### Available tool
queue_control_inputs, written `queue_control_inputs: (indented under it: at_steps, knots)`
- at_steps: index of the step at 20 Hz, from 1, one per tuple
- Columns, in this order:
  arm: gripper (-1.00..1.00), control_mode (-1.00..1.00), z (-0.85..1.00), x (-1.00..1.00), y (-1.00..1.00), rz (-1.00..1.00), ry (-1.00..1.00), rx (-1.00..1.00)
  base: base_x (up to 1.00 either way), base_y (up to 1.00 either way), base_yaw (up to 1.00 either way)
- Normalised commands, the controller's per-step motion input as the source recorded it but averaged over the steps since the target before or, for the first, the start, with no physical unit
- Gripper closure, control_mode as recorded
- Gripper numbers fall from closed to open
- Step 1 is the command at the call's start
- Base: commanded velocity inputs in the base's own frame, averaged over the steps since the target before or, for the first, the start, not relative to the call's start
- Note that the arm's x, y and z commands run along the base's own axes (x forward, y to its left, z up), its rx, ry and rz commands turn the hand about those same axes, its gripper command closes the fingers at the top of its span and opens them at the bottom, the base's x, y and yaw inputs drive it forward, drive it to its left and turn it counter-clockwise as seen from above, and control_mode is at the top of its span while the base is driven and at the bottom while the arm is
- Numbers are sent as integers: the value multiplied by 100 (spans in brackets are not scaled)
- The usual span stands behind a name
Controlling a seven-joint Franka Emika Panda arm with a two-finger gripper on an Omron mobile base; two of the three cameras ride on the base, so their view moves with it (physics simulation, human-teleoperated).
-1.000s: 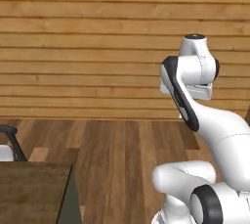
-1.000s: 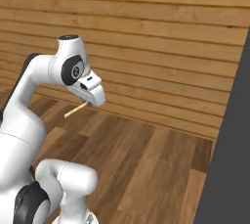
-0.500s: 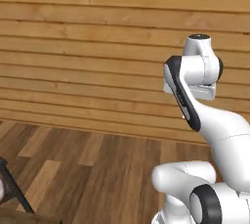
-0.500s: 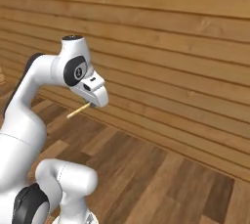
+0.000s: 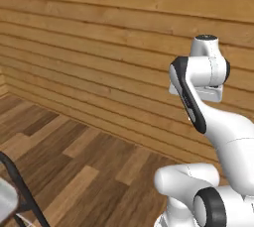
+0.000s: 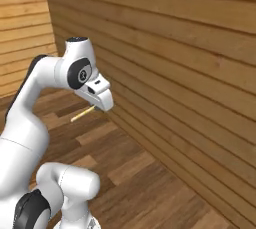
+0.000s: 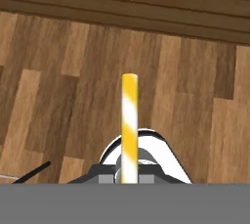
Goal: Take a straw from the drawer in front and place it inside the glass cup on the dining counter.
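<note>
Straws: one. The straw (image 7: 129,125) is yellow with white stripes and sits in my grip. In the hand view it runs from 6 o'clock straight up toward 12 o'clock. In the right base view the straw (image 6: 82,114) sticks out of my hand toward 8 o'clock, its free end over the floor.

Jaws: one pair (image 7: 129,176), closed tight on the upper end of the straw. In the right base view my jaws (image 6: 102,107) sit at the low tip of the hand, and the fingers themselves are too small to make out there.

Arm pose: I am folded up and compact. The upper link rises from my base and the wrist block (image 5: 208,70) caps it at the top. In the right base view my hand tips forward and down toward 4 o'clock from the wrist.

Chairs: one, partly seen. A dark chair frame (image 5: 20,191) with a pale seat shows at 7 o'clock in the left base view.

Floor: wood planks (image 6: 150,183) of mixed brown tones lie under the straw, well below it.

Wall: one horizontal plank wall (image 5: 99,47) ahead of me, meeting a second plank wall (image 6: 22,28) at a corner at 10 o'clock in the right base view.
</note>
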Motion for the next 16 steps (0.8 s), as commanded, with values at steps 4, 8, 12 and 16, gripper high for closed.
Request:
queue_control_inputs:
  at_steps: [4, 8, 12, 16]
  knots:
    - [100, 100, 0, 0, 0, 0, 0, 0, 100, 0, 67]
    - [100, 100, 0, 0, 0, 0, 0, 0, 100, 0, 79]
    - [100, 100, 0, 0, 0, 0, 0, 0, 98, -1, 82]
    - [100, 100, 0, 0, 0, 0, 0, 0, 91, -11, 78]
